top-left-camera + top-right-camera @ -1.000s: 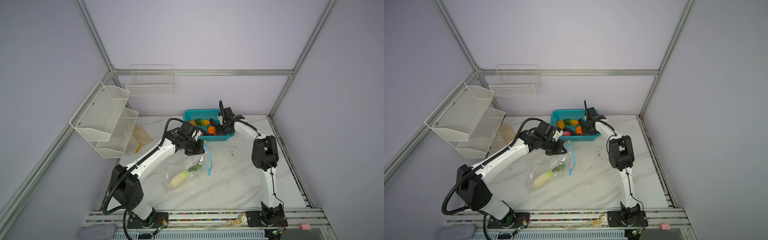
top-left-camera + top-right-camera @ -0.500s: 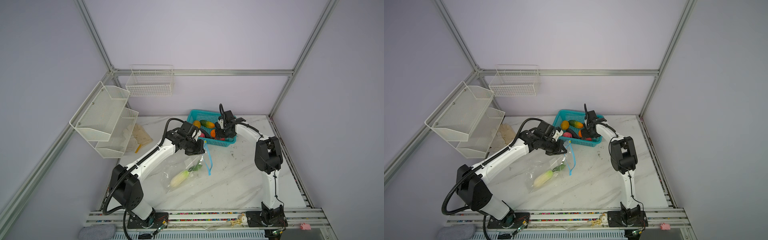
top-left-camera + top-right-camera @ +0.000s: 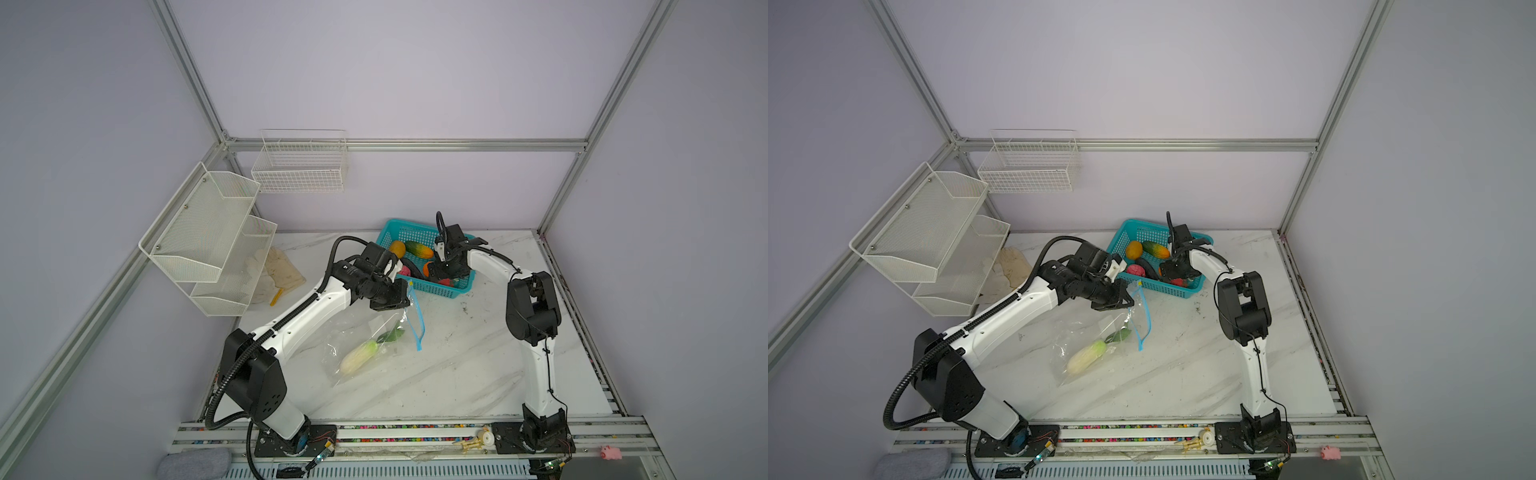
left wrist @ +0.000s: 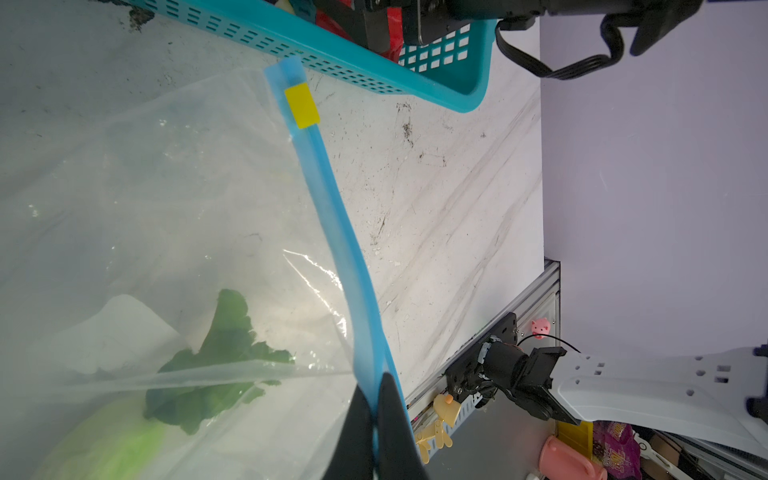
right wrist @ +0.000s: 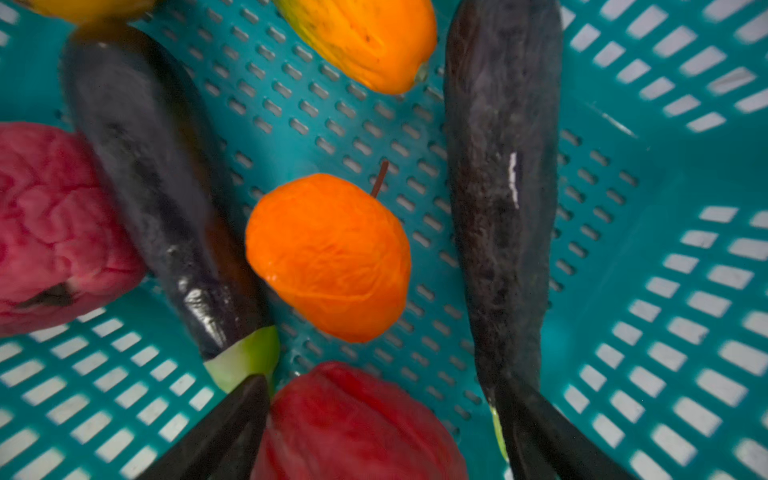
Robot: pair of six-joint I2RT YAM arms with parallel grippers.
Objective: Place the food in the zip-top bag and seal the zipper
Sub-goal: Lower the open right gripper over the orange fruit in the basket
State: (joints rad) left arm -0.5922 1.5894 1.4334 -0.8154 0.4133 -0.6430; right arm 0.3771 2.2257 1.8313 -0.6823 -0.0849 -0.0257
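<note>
Left wrist view: the left gripper (image 4: 376, 399) is pressed together on the zipper (image 4: 332, 216), pinching the blue strip some way along from the yellow slider (image 4: 302, 104). The slider sits near the basket (image 4: 374, 70) wall. The clear bag (image 4: 145, 187) hangs from that pinch, and the radish (image 4: 104, 440) lies inside it with its green leaves toward the zipper.

In both top views the bag (image 3: 365, 328) (image 3: 1096, 332) has its zipper edge lifted by the left gripper (image 3: 395, 297) while the rest sags onto the worktop (image 3: 457, 365), just in front of the basket (image 3: 419, 286). The radish (image 3: 357, 357) rests low in the bag, on the worktop. The right gripper (image 3: 442, 272) reaches down into the basket, where the mango (image 3: 397, 248) and papaya (image 3: 419, 249) lie toward the back wall.

In the right wrist view the right gripper (image 5: 378, 386) is spread wide, its dark fingers (image 5: 224, 428) apart with a red piece (image 5: 353, 419) between them. It clamps nothing. Just beyond lies the orange (image 5: 328, 257), on the basket floor between two eggplants (image 5: 166, 187) — one to each side of it. A pink piece (image 5: 50, 224) lies against the outer side of one eggplant. Whether the fingertips touch the eggplant ends cannot be told.
</note>
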